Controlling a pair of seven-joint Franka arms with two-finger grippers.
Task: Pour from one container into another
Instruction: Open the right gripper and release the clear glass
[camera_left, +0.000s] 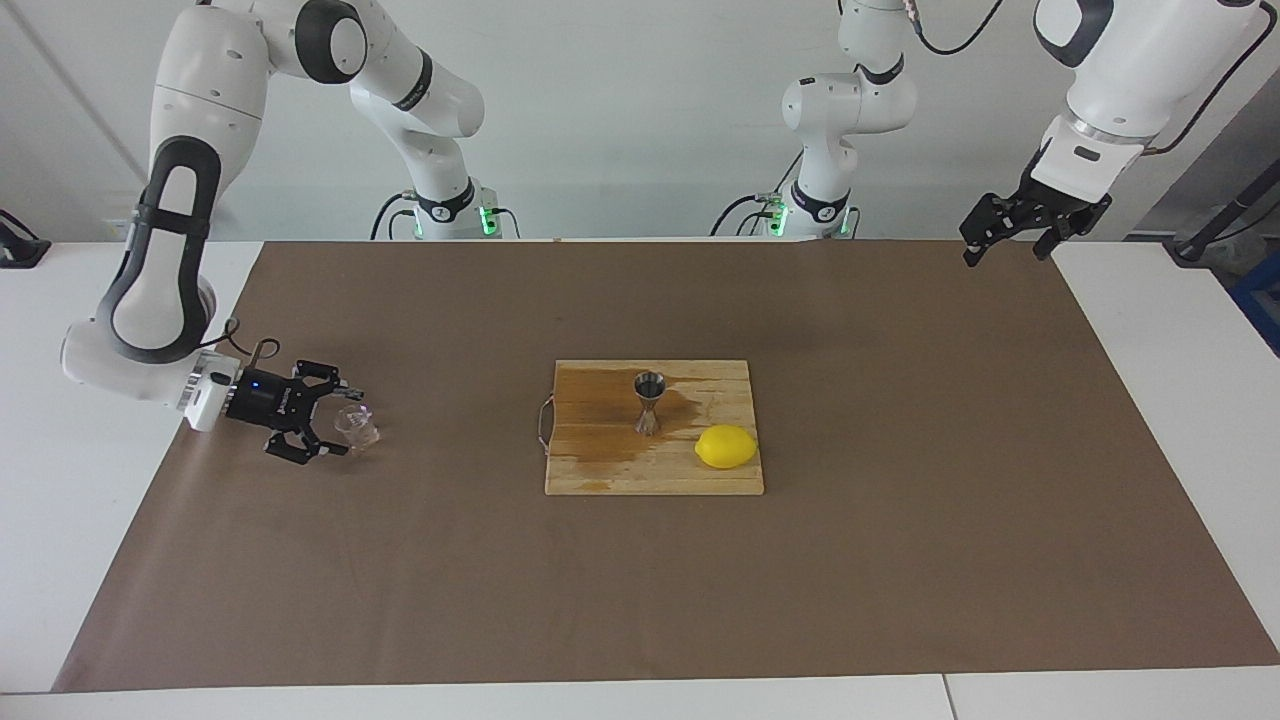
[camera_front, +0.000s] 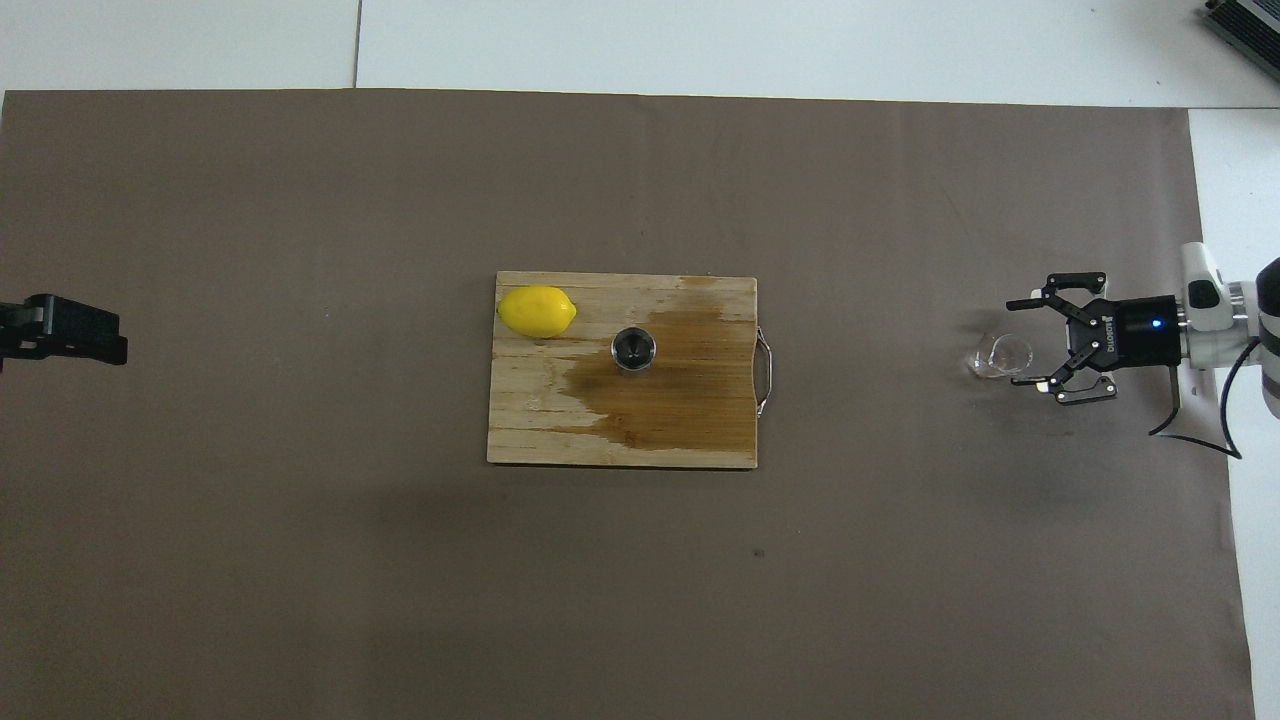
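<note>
Two arms | your right gripper (camera_left: 335, 428) gapes empty, glass cup (camera_left: 356, 429) at its fingertips, well off the jigger (camera_left: 649, 401) | left gripper (camera_left: 1010, 236) waits open

A board (camera_left: 600, 470) lies mid-table on the mat (camera_left: 900, 560), with the jigger (camera_left: 649, 402) upright on it and the lemon (camera_left: 726, 447) just beside the jigger, toward the left arm's end and a little farther from the robots. The glass cup (camera_left: 357, 428) sits on the mat well apart from the board, toward the right arm's end, with the right gripper (camera_left: 330, 423) just beside it, jaws spread. The left gripper (camera_left: 1010, 238) hangs over the mat's edge at the left arm's end, in line with the board.
</note>
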